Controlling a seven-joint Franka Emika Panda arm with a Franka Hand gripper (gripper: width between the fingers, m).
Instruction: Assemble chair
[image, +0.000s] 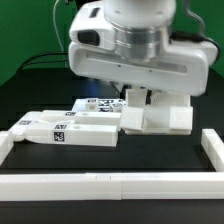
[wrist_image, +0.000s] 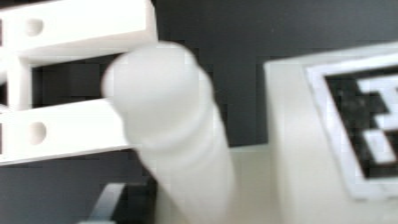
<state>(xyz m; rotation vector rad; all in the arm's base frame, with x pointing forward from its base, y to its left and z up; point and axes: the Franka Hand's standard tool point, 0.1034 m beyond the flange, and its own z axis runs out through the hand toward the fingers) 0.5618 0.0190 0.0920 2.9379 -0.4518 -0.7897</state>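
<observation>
White plastic parts lie mostly loose on the black table, so I judge the chair far from finished. In the exterior view, long bars (image: 60, 132) lie joined in one frame piece toward that view's left, near the marker board (image: 100, 103). Only that frame piece looks like more than one piece put together. Most of the joining is left to do.

The gripper (image: 140, 100) hangs over the table, a little way above it. In the wrist view a rounded white bar (wrist_image: 169, 125), blurred, runs straight out along the claw's line. The claw looks clamped on it, jaws part-way apart around its width. Beyond it sit an open-sided frame piece (wrist_image: 71, 45) and a tagged slab (wrist_image: 338, 110). The bar's tip is near both, but I cannot tell whether it touches either.
</observation>
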